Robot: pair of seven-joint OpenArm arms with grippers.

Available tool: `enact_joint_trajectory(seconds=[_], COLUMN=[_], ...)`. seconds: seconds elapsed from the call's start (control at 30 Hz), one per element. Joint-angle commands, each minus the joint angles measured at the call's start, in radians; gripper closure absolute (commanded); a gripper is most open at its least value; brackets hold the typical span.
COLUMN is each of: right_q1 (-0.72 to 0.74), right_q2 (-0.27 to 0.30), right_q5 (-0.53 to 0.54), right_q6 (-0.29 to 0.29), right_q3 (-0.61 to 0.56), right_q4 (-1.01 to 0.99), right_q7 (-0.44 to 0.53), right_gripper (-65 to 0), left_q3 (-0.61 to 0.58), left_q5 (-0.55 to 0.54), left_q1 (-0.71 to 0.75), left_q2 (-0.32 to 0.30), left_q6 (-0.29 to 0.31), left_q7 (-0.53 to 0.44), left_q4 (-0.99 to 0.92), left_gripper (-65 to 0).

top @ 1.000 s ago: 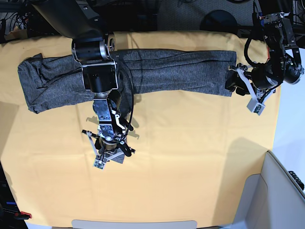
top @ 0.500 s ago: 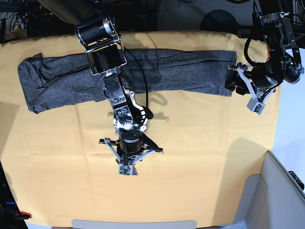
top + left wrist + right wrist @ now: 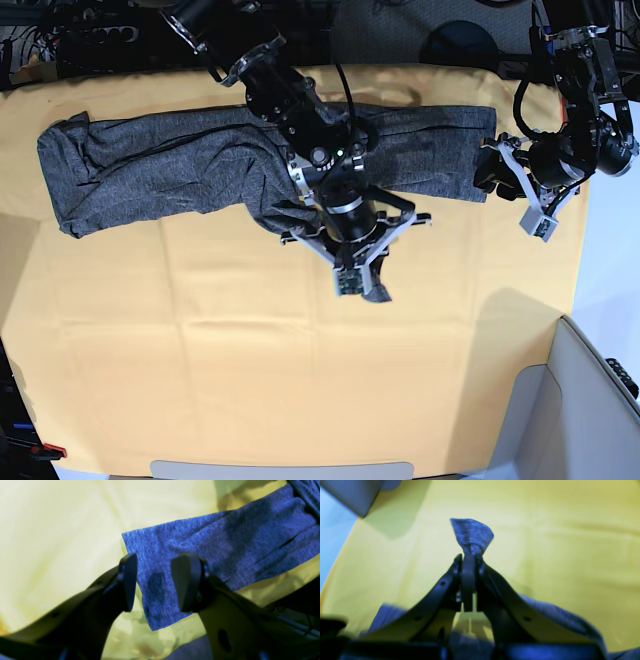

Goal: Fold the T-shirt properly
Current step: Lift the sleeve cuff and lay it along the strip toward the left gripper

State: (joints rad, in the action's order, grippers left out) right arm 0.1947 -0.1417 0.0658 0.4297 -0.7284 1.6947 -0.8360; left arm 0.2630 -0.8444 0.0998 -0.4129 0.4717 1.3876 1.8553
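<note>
The T-shirt (image 3: 180, 165) lies as a long band across the far tabletop (image 3: 150, 350). The right fingers (image 3: 469, 562) pinch a fabric tip. The left fingers (image 3: 153, 580) stand open over the band's end, astride its corner.

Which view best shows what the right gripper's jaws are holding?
The right wrist view: the right gripper has its jaws shut on a tuft of the T-shirt. The base view shows it small; the left wrist view doesn't show it.
</note>
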Motion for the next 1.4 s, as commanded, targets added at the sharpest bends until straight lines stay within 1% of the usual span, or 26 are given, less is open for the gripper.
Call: enact_joint_trajectory(seconds=[0.0, 0.07, 0.23, 0.33, 0.4, 0.53, 0.57, 0.7, 0.73, 0.77, 0.87, 0.97, 1.03, 1.13, 1.27, 1.33, 1.37], right_q1=[0.010, -0.005, -0.022, -0.019, -0.019, -0.016, -0.016, -0.016, -0.016, -0.016, -0.016, 0.001, 0.018, 0.027, 0.030, 0.030, 0.029], right_q2=[-0.015, -0.015, -0.015, -0.015, -0.015, -0.008, -0.008, -0.006, -0.006, -0.006, -0.006, -0.008, -0.008, -0.014, -0.015, -0.015, -0.015], right_q5=[-0.008, -0.008, -0.008, -0.002, -0.002, -0.002, -0.002, -0.002, -0.002, -0.002, -0.002, 0.001, 0.022, 0.055, 0.062, 0.062, 0.062], right_q6=[0.001, 0.001, 0.001, 0.001, 0.001, -0.002, -0.013, -0.153, -0.183, -0.199, -0.214, -0.216, -0.216, -0.216, -0.216, -0.237, -0.265], right_q3=[-0.020, -0.058, -0.124, -0.136, -0.165, -0.210, -0.218, -0.236, -0.242, -0.247, -0.250, -0.270, -0.297, -0.300, -0.305, -0.308, -0.311], right_q4=[0.040, 0.074, 0.156, 0.204, 0.224, 0.230, 0.230, 0.224, 0.222, 0.221, 0.195, 0.155, 0.121, 0.072, 0.037, 0.037, 0.037], right_q7=[0.019, -0.006, -0.056, -0.061, -0.062, -0.062, -0.062, -0.062, -0.062, -0.062, -0.061, -0.061, -0.061, -0.059, -0.058, -0.058, -0.058], right_gripper=[0.0, 0.0, 0.0, 0.0, 0.0, 0.0, 0.0, 0.0, 0.0, 0.0, 0.0, 0.0, 0.0, 0.0, 0.0, 0.0, 0.0], left_q3=[0.012, 0.020, 0.137, 0.215, 0.264, 0.305, 0.305, 0.310, 0.318, 0.321, 0.322, 0.339, 0.356, 0.370, 0.370, 0.370, 0.370], left_q5=[-0.013, -0.013, -0.013, -0.013, -0.013, -0.013, -0.013, -0.013, -0.013, -0.013, -0.013, -0.013, -0.013, -0.013, -0.013, -0.013, -0.013], left_q1=[-0.018, -0.038, -0.059, -0.076, -0.078, -0.078, -0.078, -0.078, -0.078, -0.078, -0.078, -0.078, -0.078, -0.078, -0.074, -0.074, -0.073], left_q2=[-0.017, -0.019, -0.019, -0.021, -0.021, -0.021, -0.021, -0.021, -0.021, -0.021, -0.021, -0.021, -0.021, -0.021, -0.021, -0.021, -0.021], left_q6=[0.003, 0.003, 0.003, 0.003, 0.003, 0.003, 0.003, 0.002, 0.002, 0.002, 0.002, 0.002, 0.002, 0.002, 0.002, 0.002, 0.002], left_q7=[-0.009, -0.011, -0.009, -0.007, -0.007, -0.007, -0.007, -0.007, -0.007, -0.007, -0.007, -0.007, -0.007, -0.007, -0.007, -0.007, -0.007], left_q4=[0.014, 0.014, 0.017, 0.016, 0.014, 0.014, 0.014, 0.016, 0.016, 0.017, 0.017, 0.017, 0.017, 0.017, 0.017, 0.017, 0.017], left_gripper=[-24.0, -24.0, -24.0, -24.0, -24.0, -24.0, -24.0, -24.0, -24.0, -24.0, -24.0, -24.0, -24.0, -24.0, -24.0, -24.0, -24.0])
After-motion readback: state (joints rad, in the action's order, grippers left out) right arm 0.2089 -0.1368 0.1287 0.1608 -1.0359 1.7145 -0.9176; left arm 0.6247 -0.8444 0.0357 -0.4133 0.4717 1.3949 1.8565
